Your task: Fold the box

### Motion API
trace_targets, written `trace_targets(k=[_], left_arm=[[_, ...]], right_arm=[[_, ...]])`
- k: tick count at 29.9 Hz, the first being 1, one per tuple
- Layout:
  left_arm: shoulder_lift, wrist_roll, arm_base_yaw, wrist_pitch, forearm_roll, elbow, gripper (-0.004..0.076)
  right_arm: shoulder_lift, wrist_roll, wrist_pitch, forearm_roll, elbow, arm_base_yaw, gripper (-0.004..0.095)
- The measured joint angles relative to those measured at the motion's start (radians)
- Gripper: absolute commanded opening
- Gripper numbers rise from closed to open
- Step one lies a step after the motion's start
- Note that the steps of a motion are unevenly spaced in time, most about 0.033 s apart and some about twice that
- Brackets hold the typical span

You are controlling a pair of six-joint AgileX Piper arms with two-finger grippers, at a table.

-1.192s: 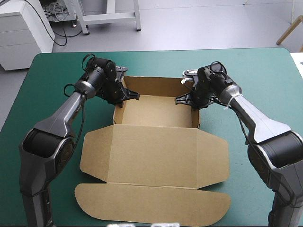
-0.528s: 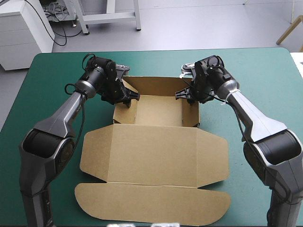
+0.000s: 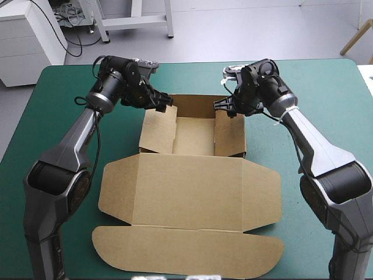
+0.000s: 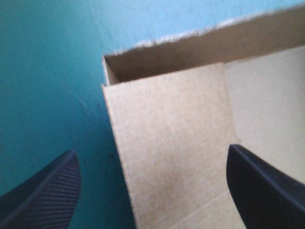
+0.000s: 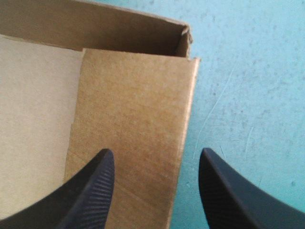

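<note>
Box [image 3: 192, 192] sits half-folded, left gripper [image 3: 165, 102] and right gripper [image 3: 226, 106] poised fingers-apart over its 2 far corners.

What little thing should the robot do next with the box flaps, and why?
The left gripper and right gripper are open, each over a far corner of the box. The left flap and right flap lean inward over the tray floor, not yet tucked down. So the next move is probably to leave those flaps as they are and move the left gripper away to the side.
</note>
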Motion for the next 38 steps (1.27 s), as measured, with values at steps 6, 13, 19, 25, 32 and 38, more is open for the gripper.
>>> trace_targets(k=[6,13,19,25,32,38], left_arm=[[-0.027,0.000,0.000,0.008,0.000,-0.104,0.0558],[-0.127,0.034,0.000,0.009,0.037,-0.121,0.0131],[-0.259,0.094,0.000,0.009,0.031,-0.058,-0.0010],[-0.459,0.149,0.000,0.009,0.046,0.186,-0.0010],[-0.692,0.168,0.000,0.009,0.103,0.531,-0.0010],[-0.885,0.168,0.000,0.008,0.119,0.770,-0.0010]], right_arm=[[-0.062,-0.014,0.006,0.000,-0.027,0.001,0.0496],[-0.134,-0.011,0.012,0.000,-0.029,0.002,0.0487],[-0.140,-0.007,0.013,0.000,0.028,0.002,0.0487],[-0.129,0.018,0.014,0.000,0.113,0.002,0.0485],[-0.054,0.045,0.008,0.043,0.123,0.002,0.0485],[-0.004,0.047,0.005,0.066,0.124,0.002,0.0485]])
